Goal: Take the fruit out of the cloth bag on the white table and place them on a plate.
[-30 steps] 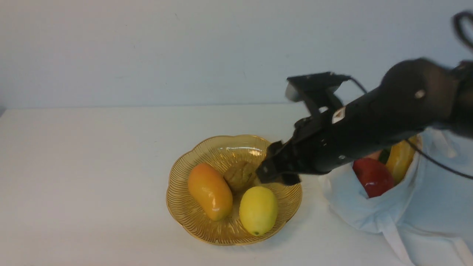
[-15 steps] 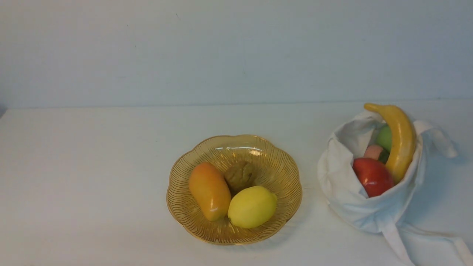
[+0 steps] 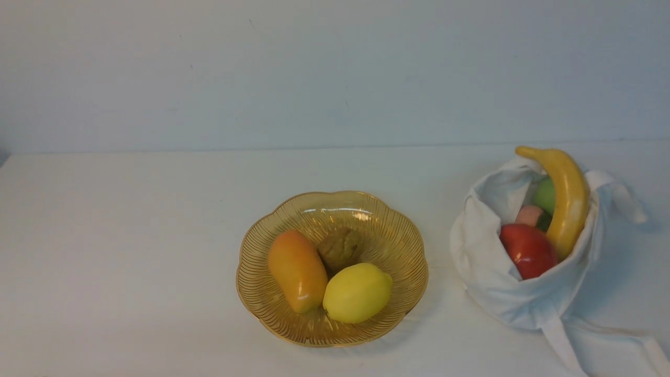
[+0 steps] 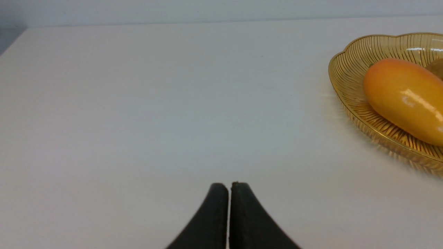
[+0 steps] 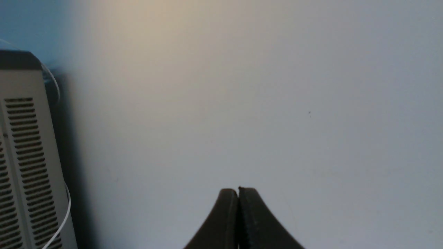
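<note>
You're looking at the white table (image 3: 131, 235) filling the lower frame. The cloth bag (image 3: 487, 272) is slumping at far right, mouth open, w/ the banana (image 3: 568, 199) leaning out over the red apple (image 3: 526, 251), green piece (image 3: 546, 195) & pink piece (image 3: 529, 214). The amber plate (image 3: 403, 246) is sitting centre-low, carrying the lemon (image 3: 356, 293), an orange-yellow fruit (image 3: 297, 269) & a brown piece (image 3: 340, 248). The left gripper (image 4: 229, 186) & right gripper (image 5: 238, 192) are pressing their tips together, holding nothing.

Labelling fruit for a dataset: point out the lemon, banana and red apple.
lemon (image 3: 357, 293), front view, middle of its skin.
banana (image 3: 569, 201), front view, middle of its curve.
red apple (image 3: 527, 251), front view, its exposed face.
</note>
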You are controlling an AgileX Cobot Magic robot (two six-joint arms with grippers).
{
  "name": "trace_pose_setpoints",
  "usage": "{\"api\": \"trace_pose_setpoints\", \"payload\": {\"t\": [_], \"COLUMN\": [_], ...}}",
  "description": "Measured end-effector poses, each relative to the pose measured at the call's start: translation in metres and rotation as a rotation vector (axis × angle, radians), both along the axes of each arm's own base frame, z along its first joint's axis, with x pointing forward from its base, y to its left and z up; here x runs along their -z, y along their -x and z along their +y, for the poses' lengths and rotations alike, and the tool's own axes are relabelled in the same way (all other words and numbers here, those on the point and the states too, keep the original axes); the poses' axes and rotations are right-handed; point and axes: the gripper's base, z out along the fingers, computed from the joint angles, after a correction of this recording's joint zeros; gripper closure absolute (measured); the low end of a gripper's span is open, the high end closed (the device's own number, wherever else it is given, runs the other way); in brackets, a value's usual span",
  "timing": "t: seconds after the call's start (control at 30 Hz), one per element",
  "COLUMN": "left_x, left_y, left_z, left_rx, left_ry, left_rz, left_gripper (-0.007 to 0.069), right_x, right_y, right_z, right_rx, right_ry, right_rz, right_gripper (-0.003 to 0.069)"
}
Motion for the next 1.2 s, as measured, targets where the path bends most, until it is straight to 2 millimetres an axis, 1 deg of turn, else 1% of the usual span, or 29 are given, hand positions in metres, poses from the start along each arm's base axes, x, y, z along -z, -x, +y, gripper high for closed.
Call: {"api": "trace_pose_setpoints", "payload": {"t": [0.03,0.1,0.2,0.37,0.47,0.53,0.57,0.6,0.63,0.67,0.7,0.77,0.8,0.83,0.87,0.9,0.97,1.2], "left_x": [0.000,0.000,0.000,0.000,0.000,0.000,0.000,0.000,0.000,0.000,0.000,0.000,0.000,0.000,0.000,0.000,0.000,0.000], "left_y": [0.000,0.000,0.000,0.000,0.000,0.000,0.000,0.000,0.000,0.000,0.000,0.000,0.000,0.000,0.000,0.000,0.000,0.000], "left_z": [0.000,0.000,0.000,0.000,0.000,0.000,0.000,0.000,0.000,0.000,0.000,0.000,0.000,0.000,0.000,0.000,0.000,0.000], "left_rx": [0.000,0.000,0.000,0.000,0.000,0.000,0.000,0.000,0.000,0.000,0.000,0.000,0.000,0.000,0.000,0.000,0.000,0.000], "left_ry": [0.000,0.000,0.000,0.000,0.000,0.000,0.000,0.000,0.000,0.000,0.000,0.000,0.000,0.000,0.000,0.000,0.000,0.000], "left_rz": [0.000,0.000,0.000,0.000,0.000,0.000,0.000,0.000,0.000,0.000,0.000,0.000,0.000,0.000,0.000,0.000,0.000,0.000], "left_gripper": [0.0632,0.0632,0.0632,0.0632,0.0632,0.0632,0.0632,0.0632,0.0632,0.0632,0.0632,0.0632,0.0632,0.0632,0.0632,0.0632,0.0632,0.0632], "right_x": [0.002,0.012,0.015,0.022,0.035,0.050,0.050,0.065,0.071,0.087,0.087,0.121,0.128,0.141,0.143,0.149,0.151,0.152], "right_y": [-0.001,-0.006,-0.007,-0.011,-0.016,-0.023,-0.023,-0.028,-0.031,-0.035,-0.035,-0.042,-0.043,-0.044,-0.044,-0.044,-0.043,-0.043], "right_z": [0.000,0.003,0.004,0.004,0.006,0.006,0.006,0.005,0.004,0.003,0.002,-0.001,-0.002,-0.005,-0.005,-0.007,-0.008,-0.009], "right_rx": [-0.001,-0.001,0.010,0.077,0.117,0.187,0.196,0.265,0.290,0.334,0.342,0.413,0.431,0.464,0.464,0.485,0.505,0.513], "right_ry": [-0.002,0.002,0.030,0.183,0.270,0.299,0.299,0.308,0.310,0.309,0.307,0.309,0.310,0.318,0.320,0.327,0.330,0.344], "right_rz": [-0.002,0.008,0.004,-0.026,-0.012,0.038,0.038,0.099,0.125,0.185,0.186,0.306,0.337,0.411,0.421,0.487,0.517,0.521], "right_gripper": [0.0673,0.0673,0.0673,0.0673,0.0673,0.0673,0.0673,0.0673,0.0673,0.0673,0.0673,0.0673,0.0673,0.0673,0.0673,0.0673,0.0673,0.0673]}}
